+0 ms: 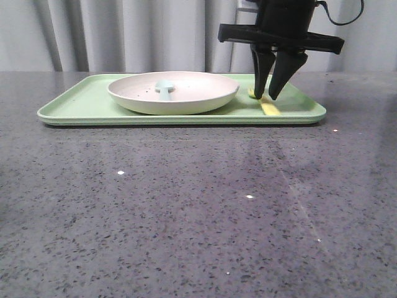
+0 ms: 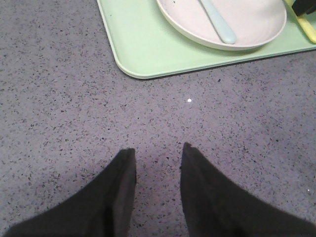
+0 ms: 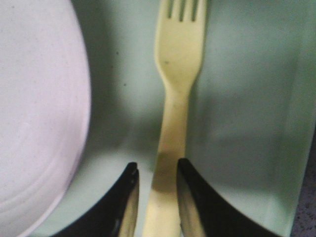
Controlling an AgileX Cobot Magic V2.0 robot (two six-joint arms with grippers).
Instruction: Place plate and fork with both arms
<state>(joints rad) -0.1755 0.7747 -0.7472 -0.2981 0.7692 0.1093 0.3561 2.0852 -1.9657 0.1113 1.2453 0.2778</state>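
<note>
Tray (image 1: 80, 102) – light green, plain. On the tray: plate (image 1: 186, 99), cream-white with faint dark speckles inside; spoon (image 1: 165, 89) in the plate, pale blue; fork (image 3: 173, 98) beside the plate, plain yellow. Table (image 1: 186, 211) under the tray – grey with fine black and white speckling. Both grippers black: left (image 2: 158, 163), right (image 1: 270, 96). Curtain (image 1: 124, 31) behind the tray, pale grey.

My table (image 1: 186, 211) is a grey speckled stone-look top, kinda glossy with a few bright glints on it. The only thing I see sitting straight on it is the light green tray (image 1: 80, 105), lying flat toward the far side.
</note>
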